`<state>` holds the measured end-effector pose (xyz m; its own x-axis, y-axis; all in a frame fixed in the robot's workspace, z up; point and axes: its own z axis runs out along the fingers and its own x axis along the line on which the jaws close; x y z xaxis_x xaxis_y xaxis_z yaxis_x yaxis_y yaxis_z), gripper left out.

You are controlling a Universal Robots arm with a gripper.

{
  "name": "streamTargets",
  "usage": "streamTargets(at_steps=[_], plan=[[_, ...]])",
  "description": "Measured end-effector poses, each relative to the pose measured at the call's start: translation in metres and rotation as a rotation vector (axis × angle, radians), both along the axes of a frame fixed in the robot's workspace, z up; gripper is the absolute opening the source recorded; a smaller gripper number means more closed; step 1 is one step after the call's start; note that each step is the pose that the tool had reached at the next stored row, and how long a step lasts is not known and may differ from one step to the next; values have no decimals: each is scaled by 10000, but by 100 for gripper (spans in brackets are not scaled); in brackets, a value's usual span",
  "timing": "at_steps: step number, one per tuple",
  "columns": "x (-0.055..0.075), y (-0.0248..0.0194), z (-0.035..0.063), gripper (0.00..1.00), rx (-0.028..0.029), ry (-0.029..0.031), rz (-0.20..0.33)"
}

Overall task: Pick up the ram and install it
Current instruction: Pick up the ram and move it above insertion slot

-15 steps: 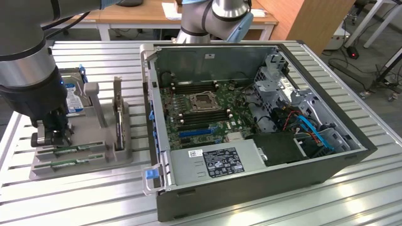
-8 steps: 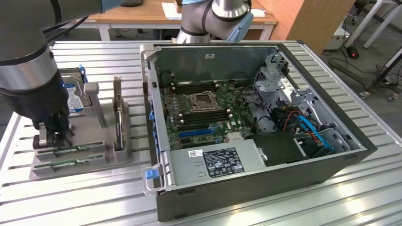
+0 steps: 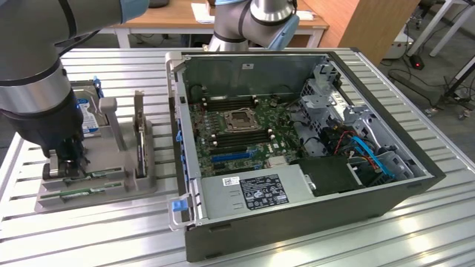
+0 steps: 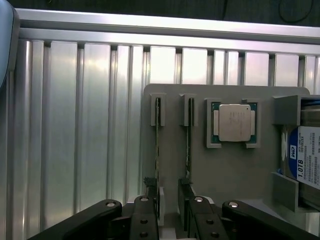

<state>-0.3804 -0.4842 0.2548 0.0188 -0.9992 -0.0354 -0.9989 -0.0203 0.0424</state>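
Observation:
Two ram sticks stand on edge in slots of a grey holder (image 4: 235, 170): one ram stick (image 4: 157, 140) and a second one (image 4: 188, 145) beside it. My gripper (image 4: 170, 202) is down at the near end of these sticks, open, with its black fingers (image 4: 147, 215) on either side of the gap between them. Whether a finger touches a stick I cannot tell. In the exterior view the gripper (image 3: 68, 164) sits low over the holder (image 3: 111, 192) on that view's left, with green ram edges (image 3: 100, 174) showing beside it.
A square silver processor chip (image 4: 234, 122) and a hard drive (image 4: 302, 155) rest in the same holder. The open computer case (image 3: 297, 139) lies on the exterior view's right, its motherboard memory slots (image 3: 237, 139) exposed. Everything stands on a ribbed aluminium table (image 3: 111, 239).

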Motion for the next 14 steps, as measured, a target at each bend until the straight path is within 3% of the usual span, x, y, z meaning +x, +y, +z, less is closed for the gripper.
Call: streamTargets(at_steps=[14], plan=[[0,-33,-19,30,1,-1,0]])
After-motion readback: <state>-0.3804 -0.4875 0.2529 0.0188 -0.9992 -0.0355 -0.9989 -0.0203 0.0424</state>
